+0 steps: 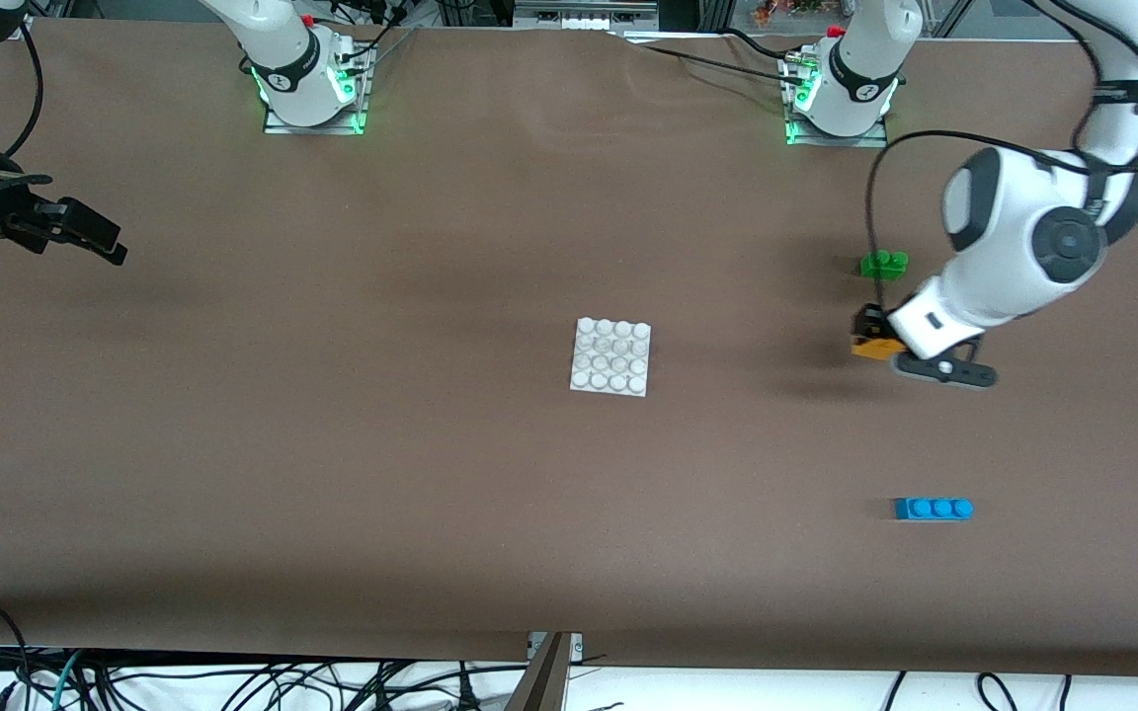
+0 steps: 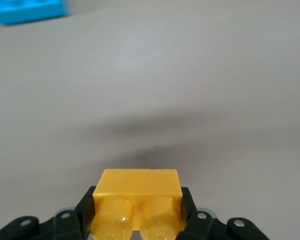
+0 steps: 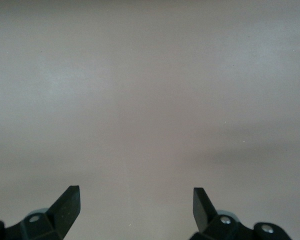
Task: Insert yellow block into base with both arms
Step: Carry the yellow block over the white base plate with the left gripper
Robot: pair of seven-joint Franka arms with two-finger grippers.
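- Risk, as I judge it: the yellow block (image 2: 137,200) sits at the very tips of the left gripper (image 2: 137,220), so a quick swing toward the base (image 1: 611,356) could twist it between the pads, and its underside would then meet the studs askew and jam instead of seating
- A second risk: the base lies loose on the surface (image 1: 332,444) with nothing pinning it, so a downward press from one arm alone could slide or tip it; the right gripper (image 3: 135,210) hangs with fingers spread wide, gripping nothing, over bare surface at the right arm's end, well apart from the base, at about 9 o'clock from it in the front view
- The left gripper is clamped on the yellow block, one finger on each side, studs facing the wrist camera; the block has cleared the surface
- In the front view the held block (image 1: 875,345) is at roughly 3 o'clock from the base, well apart from it
- The green brick (image 1: 883,263) lies near the block at 12 o'clock, the blue brick (image 1: 934,509) farther off at about 5 o'clock, so neither blocks a straight path to the base
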